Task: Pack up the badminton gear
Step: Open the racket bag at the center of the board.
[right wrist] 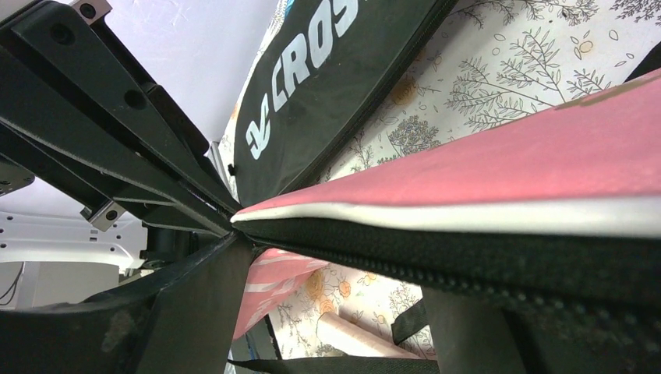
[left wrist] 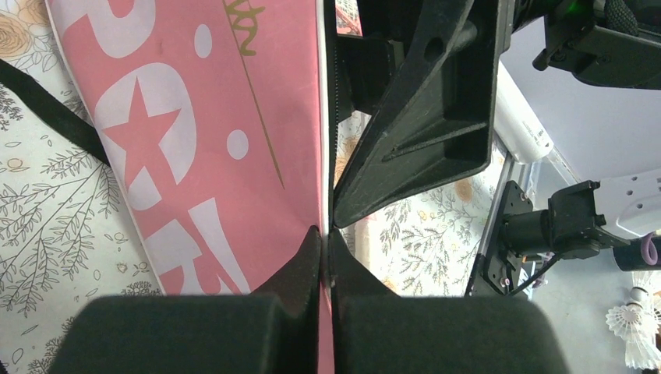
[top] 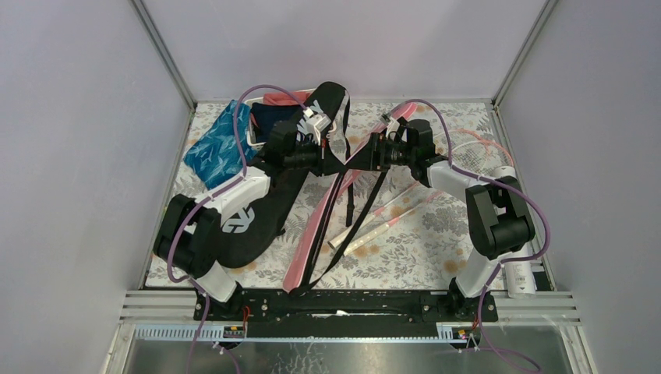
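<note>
Since the arm bases sit at the near edge, start there: the white shuttlecock tube [top: 521, 276] lies at the near right corner of the floral table [top: 436, 249], just beside the right arm's base and well apart from both bags, so not packed yet. The pink "SPORT" bag [left wrist: 195, 140] runs diagonally from near centre twd the far right, w/ a black strap [left wrist: 47, 105] alongside. Two pale rods [top: 374, 222] lie just right of it; can't tell if they're racket handles.

Mid-table, both arms meet at the bag's zip edge. The left gripper [left wrist: 326, 238] has its fingers pressed together on the white-piped rim, pinching it & holding that flap up off the table, prob. so the mouth is reachable. The right gripper [top: 379, 150] faces it tip to tip. Its fingers are spread, w/ the zip edge lying between them, not clamped.

My read: left anchors one side so right can take the other & pull the opening wide for a racket. Risk: the thin rim slips from the pinch.

Farther back, the black "CROSSWAY" bag [right wrist: 335, 78] lies flat under the left arm, out of the way. A blue patterned cloth [top: 218, 148] sits at the far left.
</note>
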`<state>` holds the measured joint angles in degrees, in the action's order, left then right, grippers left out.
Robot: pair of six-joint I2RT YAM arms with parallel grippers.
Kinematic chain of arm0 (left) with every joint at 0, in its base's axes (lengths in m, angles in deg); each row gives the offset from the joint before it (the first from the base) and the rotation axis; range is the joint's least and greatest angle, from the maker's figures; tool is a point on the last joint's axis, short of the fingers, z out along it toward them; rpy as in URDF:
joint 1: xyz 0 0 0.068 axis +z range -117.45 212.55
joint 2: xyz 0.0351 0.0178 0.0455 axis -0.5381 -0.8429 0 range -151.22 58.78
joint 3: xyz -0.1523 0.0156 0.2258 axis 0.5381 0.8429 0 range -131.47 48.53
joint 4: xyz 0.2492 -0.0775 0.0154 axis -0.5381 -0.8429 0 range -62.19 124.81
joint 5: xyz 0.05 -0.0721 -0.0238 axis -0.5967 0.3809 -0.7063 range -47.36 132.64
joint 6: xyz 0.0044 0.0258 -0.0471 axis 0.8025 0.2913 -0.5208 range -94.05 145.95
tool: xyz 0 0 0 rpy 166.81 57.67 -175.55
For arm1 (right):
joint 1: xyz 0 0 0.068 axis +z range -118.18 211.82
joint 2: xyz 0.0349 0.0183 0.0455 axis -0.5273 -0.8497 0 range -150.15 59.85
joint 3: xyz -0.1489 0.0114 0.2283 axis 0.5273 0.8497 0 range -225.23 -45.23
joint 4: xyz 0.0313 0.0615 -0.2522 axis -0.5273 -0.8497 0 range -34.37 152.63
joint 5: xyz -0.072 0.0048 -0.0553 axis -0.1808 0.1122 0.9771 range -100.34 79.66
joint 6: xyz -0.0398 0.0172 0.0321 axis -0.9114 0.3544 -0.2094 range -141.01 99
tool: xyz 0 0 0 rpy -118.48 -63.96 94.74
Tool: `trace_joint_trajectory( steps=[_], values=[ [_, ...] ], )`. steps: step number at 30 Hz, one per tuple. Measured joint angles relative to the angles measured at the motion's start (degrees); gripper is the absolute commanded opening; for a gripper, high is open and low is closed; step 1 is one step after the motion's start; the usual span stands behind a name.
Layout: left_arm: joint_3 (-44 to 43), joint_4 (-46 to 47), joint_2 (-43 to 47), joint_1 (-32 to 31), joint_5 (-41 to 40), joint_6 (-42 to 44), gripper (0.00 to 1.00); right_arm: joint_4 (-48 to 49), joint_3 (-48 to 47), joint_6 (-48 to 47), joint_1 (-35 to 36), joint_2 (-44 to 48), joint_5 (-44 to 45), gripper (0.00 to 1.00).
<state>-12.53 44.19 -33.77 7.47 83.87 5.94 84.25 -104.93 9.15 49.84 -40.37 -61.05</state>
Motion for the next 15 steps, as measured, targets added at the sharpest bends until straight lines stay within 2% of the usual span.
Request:
trace_joint_trajectory(
  steps=[7,9,10,15],
  values=[
    [0.00,0.20,-0.20,0.00,1.25,0.07,0.20,-0.68,0.00,0.00,-0.02,0.15,-0.04,0.81],
    [0.00,0.39,-0.37,0.00,1.70,0.17,0.20,-0.83,0.00,-0.02,-0.02,0.15,-0.02,0.79],
    [0.00,0.42,-0.39,-0.02,1.88,0.26,0.19,-0.85,0.00,-0.02,-0.02,0.15,-0.02,0.79],
    [0.00,-0.04,-0.39,-0.09,1.38,1.66,0.01,-1.11,0.00,-0.09,-0.02,0.22,-0.20,0.76]
  ],
)
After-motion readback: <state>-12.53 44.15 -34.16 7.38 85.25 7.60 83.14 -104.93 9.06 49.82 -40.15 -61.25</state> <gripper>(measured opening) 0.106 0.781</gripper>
